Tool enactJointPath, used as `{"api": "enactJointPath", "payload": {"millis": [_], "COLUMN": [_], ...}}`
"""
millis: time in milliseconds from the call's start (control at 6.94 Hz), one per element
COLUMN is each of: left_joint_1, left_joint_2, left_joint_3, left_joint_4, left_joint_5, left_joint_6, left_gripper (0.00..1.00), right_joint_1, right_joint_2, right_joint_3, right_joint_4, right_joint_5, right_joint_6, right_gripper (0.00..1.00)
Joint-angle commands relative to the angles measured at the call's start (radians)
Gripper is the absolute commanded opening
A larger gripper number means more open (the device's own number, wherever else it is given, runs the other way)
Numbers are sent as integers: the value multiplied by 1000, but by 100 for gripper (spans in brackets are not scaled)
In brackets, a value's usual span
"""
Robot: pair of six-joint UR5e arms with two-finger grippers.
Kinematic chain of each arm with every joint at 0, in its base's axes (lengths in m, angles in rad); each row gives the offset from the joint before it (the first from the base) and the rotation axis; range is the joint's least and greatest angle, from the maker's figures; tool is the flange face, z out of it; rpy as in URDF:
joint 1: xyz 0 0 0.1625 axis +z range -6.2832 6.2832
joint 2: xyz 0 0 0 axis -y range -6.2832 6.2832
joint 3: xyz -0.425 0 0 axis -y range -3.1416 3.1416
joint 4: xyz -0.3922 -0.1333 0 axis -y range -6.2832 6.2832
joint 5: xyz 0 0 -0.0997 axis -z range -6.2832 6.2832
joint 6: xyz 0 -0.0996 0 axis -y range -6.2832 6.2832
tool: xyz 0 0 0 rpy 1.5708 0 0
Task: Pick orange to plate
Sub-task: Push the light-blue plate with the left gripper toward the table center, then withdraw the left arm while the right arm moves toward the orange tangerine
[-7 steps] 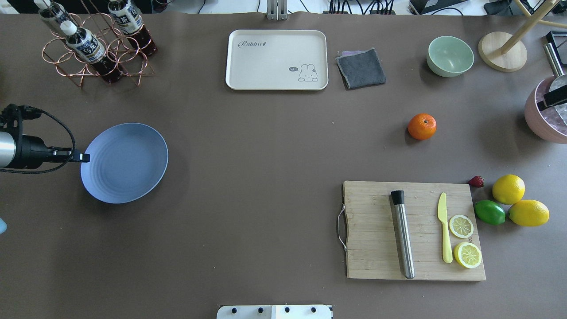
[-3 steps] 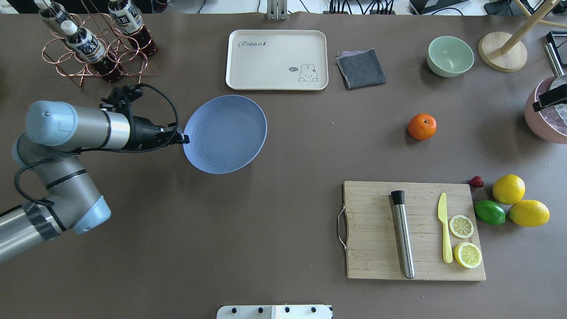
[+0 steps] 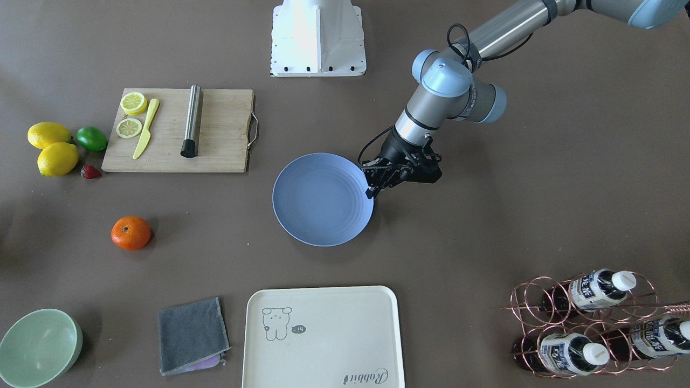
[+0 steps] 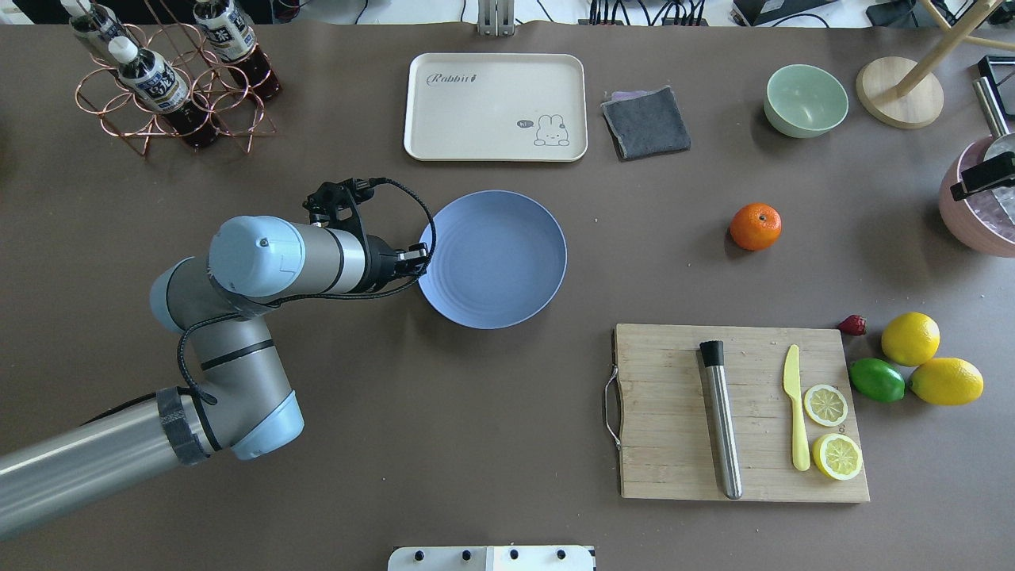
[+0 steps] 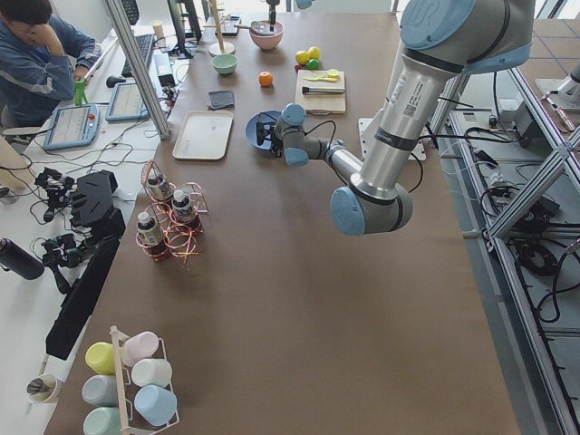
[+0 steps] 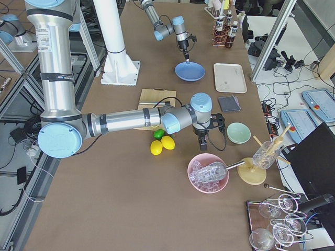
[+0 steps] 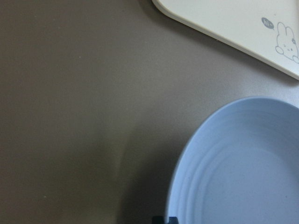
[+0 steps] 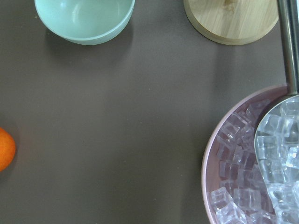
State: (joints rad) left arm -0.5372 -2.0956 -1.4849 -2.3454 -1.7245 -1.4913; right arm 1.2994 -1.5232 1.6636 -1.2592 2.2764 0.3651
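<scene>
Front view: the left pincer (image 3: 371,189) pinches the plate (image 3: 318,207) at its 3 o'clock rim. The orange (image 3: 131,233) sits on the table (image 3: 485,242), well apart at the plate's 9 o'clock.

Right-side view: the right pincer (image 6: 203,143), judged nearer the orange, hangs beside the ice bowl (image 6: 194,182). Whether it is spread or pressed together cannot be told.
</scene>
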Motion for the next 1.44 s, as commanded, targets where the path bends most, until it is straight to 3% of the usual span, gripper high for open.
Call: {"api": "enactJointPath", "payload": {"millis": [0,144,288,432,720,864,1008,1153,1297], "left_joint_1": [0,-36,-147,-273,-476,-635,-787,-951,-1077], "left_joint_2": [6,11,90,200,426,455,469,457,356], "left_joint_3": [-6,-46,-133,-226,-253,-252,-247,-247,-233], "left_joint_4": [15,23,61,72,86,195,356,617,892], "left_joint_5": [19,-19,-223,-366,-500,-605,-641,-639,-632], "left_joint_6": [139,149,172,268,621,825,1116,1457,1754], "left_gripper": [98,98,99,99,100,100,99,99,100], "right_joint_1": [-11,-20,-34,-63,-173,-217,-248,-267,-281], "right_joint_2": [0,0,23,49,112,142,158,169,176], "right_joint_3": [1,10,11,10,21,22,25,22,16], "right_joint_4": [1,1,1,1,1,1,1,0,0], "right_joint_5": [2,0,0,-3,-61,-93,-121,-126,-126], "right_joint_6": [9,24,66,105,254,328,363,365,367], "right_gripper": [100,100,100,100,100,100,100,100,100]}}
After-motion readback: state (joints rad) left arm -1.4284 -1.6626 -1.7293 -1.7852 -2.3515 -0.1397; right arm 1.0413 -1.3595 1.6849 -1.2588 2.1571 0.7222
